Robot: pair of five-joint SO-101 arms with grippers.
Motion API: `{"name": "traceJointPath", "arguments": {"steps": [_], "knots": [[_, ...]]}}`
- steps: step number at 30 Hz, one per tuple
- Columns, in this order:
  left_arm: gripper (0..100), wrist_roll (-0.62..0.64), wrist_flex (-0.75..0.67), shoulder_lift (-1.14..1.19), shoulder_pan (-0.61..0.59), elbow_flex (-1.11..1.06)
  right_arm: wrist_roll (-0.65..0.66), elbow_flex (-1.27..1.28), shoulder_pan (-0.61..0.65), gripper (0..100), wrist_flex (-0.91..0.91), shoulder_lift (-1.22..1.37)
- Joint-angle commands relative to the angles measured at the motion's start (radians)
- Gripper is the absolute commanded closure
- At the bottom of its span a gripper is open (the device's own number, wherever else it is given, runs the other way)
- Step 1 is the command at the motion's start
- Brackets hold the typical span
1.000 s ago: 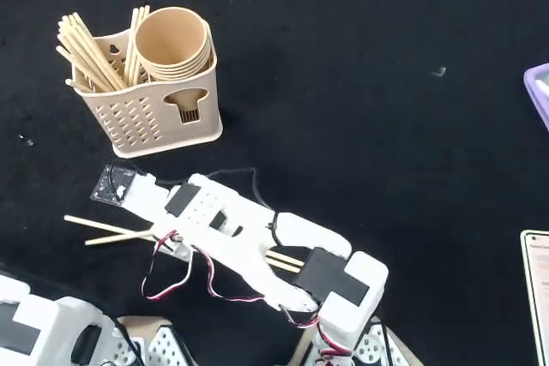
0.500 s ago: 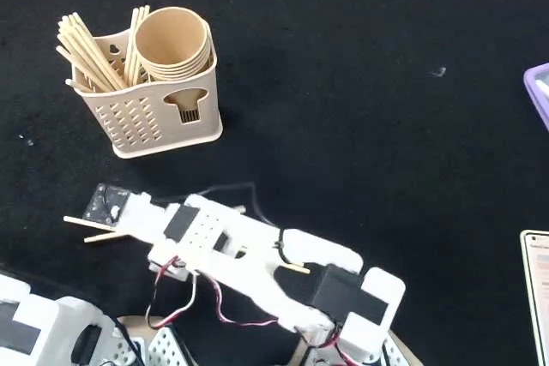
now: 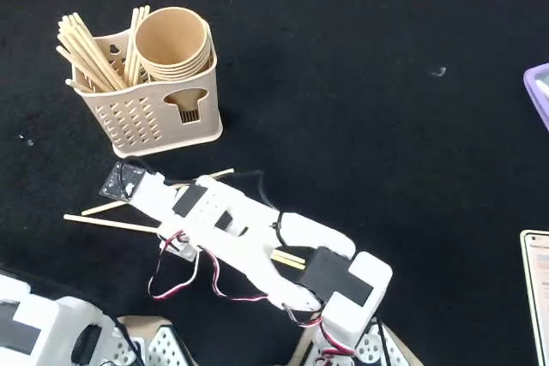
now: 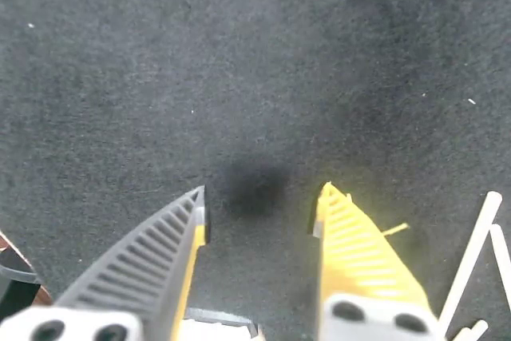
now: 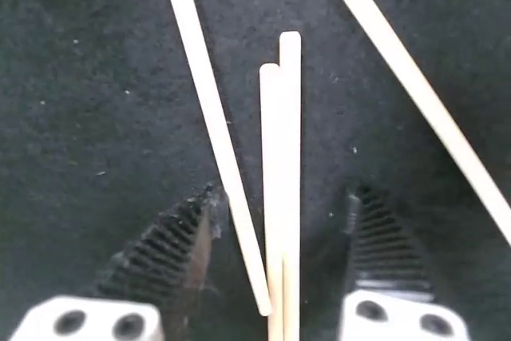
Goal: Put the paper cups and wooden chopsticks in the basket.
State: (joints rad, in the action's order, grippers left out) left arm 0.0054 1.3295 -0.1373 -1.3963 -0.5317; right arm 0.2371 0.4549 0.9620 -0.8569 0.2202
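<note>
A beige basket [image 3: 159, 113] at the back left holds a stack of paper cups [image 3: 171, 39] and several wooden chopsticks [image 3: 86, 51]. Loose chopsticks [image 3: 111, 224] lie on the black table in front of it, partly hidden under the right arm. My right gripper [image 3: 129, 186] hangs over them. In the right wrist view it [image 5: 283, 193] stands open, with a pair of chopsticks [image 5: 279, 157] between its fingers and a single stick [image 5: 209, 125] close to one finger. Another stick [image 5: 415, 93] runs off to the side. My left gripper [image 4: 262, 191] is open over bare table, holding nothing.
A purple tray [image 3: 538, 92] sits at the right edge, and a printed sheet [image 3: 537, 285] lies below it. The left arm's white base [image 3: 51, 336] is at the front left corner. Wide black table stretches to the right of the basket.
The right arm swung its gripper toward the table's front, then back toward the basket. The loose chopsticks shifted; one now lies angled up under the arm.
</note>
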Motion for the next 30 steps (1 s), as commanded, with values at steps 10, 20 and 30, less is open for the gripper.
{"name": "traceJointPath", "arguments": {"steps": [10, 20, 30], "knots": [[78, -0.006, -0.006, -0.031, 0.004, 0.007, 0.158, -0.114, -0.02, 98.8, 0.008, 0.005], [78, -0.006, -0.006, -0.031, 0.004, 0.007, 0.238, -0.193, -0.003, 84.8, 0.0, 0.01], [78, -0.006, -0.006, -0.031, 0.005, 0.008, 0.245, -0.202, -0.029, 62.2, 0.051, 0.013]]}}
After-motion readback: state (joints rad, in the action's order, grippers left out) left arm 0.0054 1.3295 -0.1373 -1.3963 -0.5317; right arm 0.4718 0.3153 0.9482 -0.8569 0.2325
